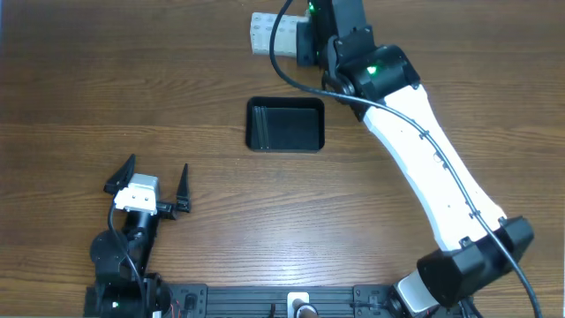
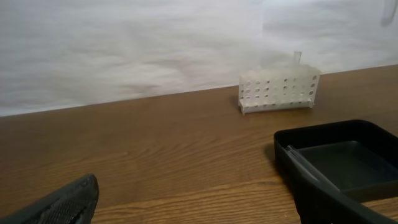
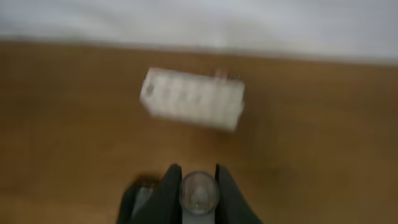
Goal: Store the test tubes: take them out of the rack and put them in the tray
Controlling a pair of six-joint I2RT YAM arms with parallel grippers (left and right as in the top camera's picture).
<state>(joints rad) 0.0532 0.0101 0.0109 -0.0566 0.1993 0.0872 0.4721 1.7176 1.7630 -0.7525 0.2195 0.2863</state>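
We judged the step in hand to be the carrying of one tube from the rack to the tray. The right gripper (image 3: pixel 198 175) was closed on a test tube (image 3: pixel 199 191), its two fingers pressing the round wall from either side, and it hung above the table with the rack (image 3: pixel 193 99) a little ahead of it. To do this well, we thought, the arm should keep the tube steady, come over the tray (image 1: pixel 284 148), go down close to its floor and only then let go, because a clear, smooth, round tube (glass or plastic, we could not tell) rolls and slips easily. The squeeze should be firm but not hard. The rack was a white block with rows of small holes, and another tube (image 2: pixel 297 57) stood up from it. The tray was black and shallow, with rounded corners and a dull surface. Thin lines along one side were perhaps tubes lying there. The left gripper (image 1: pixel 159 162) was wide open, holding nothing, over the wooden table (image 1: pixel 132 88) and well apart from the tray.
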